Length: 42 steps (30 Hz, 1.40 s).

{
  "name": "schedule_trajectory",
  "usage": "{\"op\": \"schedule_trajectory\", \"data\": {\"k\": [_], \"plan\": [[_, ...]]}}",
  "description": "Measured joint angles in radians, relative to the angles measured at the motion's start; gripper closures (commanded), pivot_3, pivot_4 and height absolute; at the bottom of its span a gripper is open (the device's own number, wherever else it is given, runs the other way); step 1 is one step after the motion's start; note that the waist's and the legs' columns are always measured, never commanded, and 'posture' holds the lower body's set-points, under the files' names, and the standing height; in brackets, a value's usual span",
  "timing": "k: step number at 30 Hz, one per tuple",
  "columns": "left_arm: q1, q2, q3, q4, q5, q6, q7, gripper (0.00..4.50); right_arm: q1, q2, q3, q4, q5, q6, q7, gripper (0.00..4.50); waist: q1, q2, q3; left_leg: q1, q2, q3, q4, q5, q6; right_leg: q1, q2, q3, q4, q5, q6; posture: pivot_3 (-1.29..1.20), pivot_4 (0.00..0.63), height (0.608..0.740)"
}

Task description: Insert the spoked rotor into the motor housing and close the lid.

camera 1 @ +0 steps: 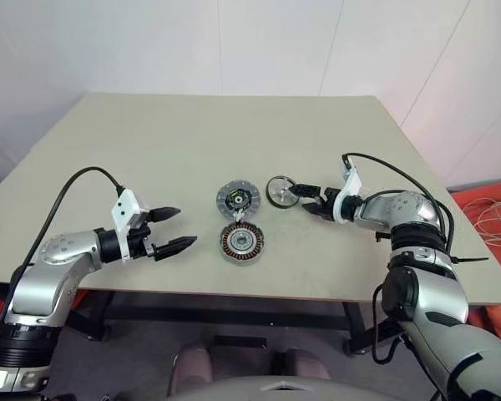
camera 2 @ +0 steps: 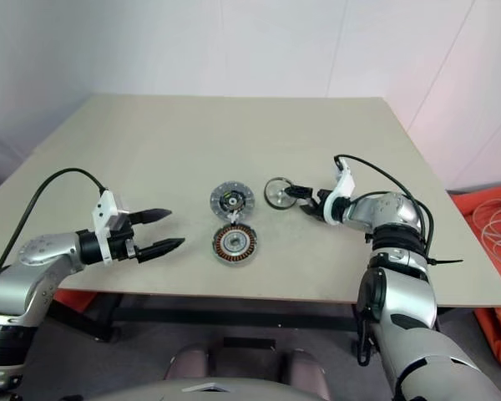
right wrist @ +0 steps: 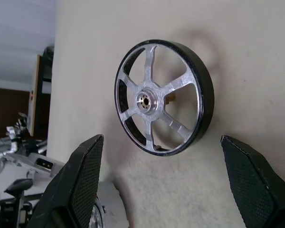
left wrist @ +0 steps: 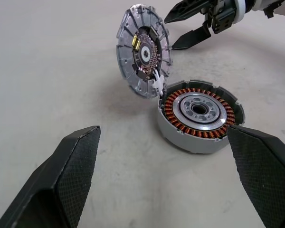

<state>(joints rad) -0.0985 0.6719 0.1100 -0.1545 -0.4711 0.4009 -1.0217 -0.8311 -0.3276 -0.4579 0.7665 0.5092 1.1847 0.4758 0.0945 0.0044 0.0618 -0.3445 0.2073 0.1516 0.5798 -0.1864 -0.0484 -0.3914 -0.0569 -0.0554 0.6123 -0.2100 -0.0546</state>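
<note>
The motor housing, a grey shell with copper windings around a silver hub, lies open on the table's near middle. Just behind it is the lid, its ribbed ring and dark centre showing and a small white tab at its edge beside the housing. The spoked rotor, a black ring with silver spokes, rests on the table to the right of the lid. My right gripper is open close beside the rotor, fingers apart from it. My left gripper is open and empty, left of the housing.
The beige table is bare around the parts. An orange bundle with white cable lies on the floor past the table's right edge. Black cables loop over both forearms.
</note>
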Motion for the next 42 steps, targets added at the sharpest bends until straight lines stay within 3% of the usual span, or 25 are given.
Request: {"op": "schedule_trajectory", "data": {"k": [8, 9, 12, 21, 24, 31, 39, 42], "plan": [[-0.007, 0.0, 0.0, -0.001, 0.0, 0.0, -0.002, 0.0, -0.032, 0.054, -0.003, 0.051, 0.005, -0.048, -0.014, 0.04, 0.001, 0.0, 0.0, -0.001, 0.0, 0.0, 0.0, 0.002, -0.003, -0.004, 0.0, 0.0, 0.005, -0.001, -0.001, 0.0, 0.0, 0.74], [-0.007, 0.0, 0.0, -0.001, 0.0, 0.0, -0.002, 0.0, -0.036, 0.058, -0.003, 0.057, 0.005, -0.054, -0.015, 0.21, 0.001, 0.0, 0.0, -0.001, 0.0, 0.0, 0.0, 0.002, -0.003, -0.004, 0.0, 0.0, 0.005, -0.001, -0.001, 0.0, 0.0, 0.74], [-0.009, 0.0, 0.0, -0.001, 0.0, 0.0, -0.003, 0.0, -0.041, 0.062, -0.006, 0.087, 0.005, -0.081, -0.027, 0.96, 0.001, 0.0, 0.0, -0.001, 0.0, 0.0, 0.0, 0.002, -0.003, -0.004, 0.0, 0.0, 0.006, -0.001, -0.002, 0.0, 0.0, 0.74], [-0.013, 0.0, -0.001, -0.001, 0.002, 0.0, -0.003, 0.0, -0.047, 0.079, -0.014, 0.136, 0.01, -0.129, -0.058, 4.15, 0.002, 0.0, 0.0, -0.004, 0.0, 0.0, 0.0, 0.003, -0.005, -0.008, 0.0, 0.0, 0.007, 0.002, -0.008, 0.0, 0.0, 0.74], [-0.018, -0.001, -0.003, 0.0, 0.003, 0.0, -0.003, 0.0, -0.048, 0.083, -0.041, 0.145, 0.018, -0.155, -0.082, 4.18, 0.003, 0.0, 0.0, -0.004, 0.0, 0.0, 0.0, 0.003, -0.004, -0.008, 0.0, 0.0, 0.007, -0.001, -0.002, 0.0, 0.0, 0.74], [-0.027, -0.003, -0.009, 0.008, 0.006, 0.0, -0.003, 0.0, -0.048, 0.07, -0.1, 0.092, 0.074, -0.106, -0.116, 4.18, 0.005, 0.001, 0.001, -0.006, 0.0, 0.0, 0.0, 0.003, -0.005, -0.009, 0.0, 0.0, 0.008, 0.0, -0.005, 0.0, 0.0, 0.74], [-0.031, -0.003, -0.013, 0.021, 0.007, -0.003, -0.007, 0.0, 0.045, -0.041, -0.157, -0.189, 0.194, 0.288, -0.156, 4.18, 0.015, 0.001, 0.001, -0.006, -0.001, 0.0, -0.001, 0.003, -0.005, -0.009, 0.0, 0.0, 0.006, 0.001, -0.009, 0.0, 0.0, 0.74], [-0.029, -0.004, -0.018, 0.021, 0.007, -0.006, -0.01, 0.0, 0.153, -0.102, -0.07, -0.305, 0.345, 0.398, -0.149, 4.18, 0.019, 0.001, 0.001, -0.005, 0.0, 0.0, -0.001, 0.003, -0.005, -0.009, 0.0, 0.0, 0.006, -0.002, -0.002, 0.0, 0.0, 0.74]]}}
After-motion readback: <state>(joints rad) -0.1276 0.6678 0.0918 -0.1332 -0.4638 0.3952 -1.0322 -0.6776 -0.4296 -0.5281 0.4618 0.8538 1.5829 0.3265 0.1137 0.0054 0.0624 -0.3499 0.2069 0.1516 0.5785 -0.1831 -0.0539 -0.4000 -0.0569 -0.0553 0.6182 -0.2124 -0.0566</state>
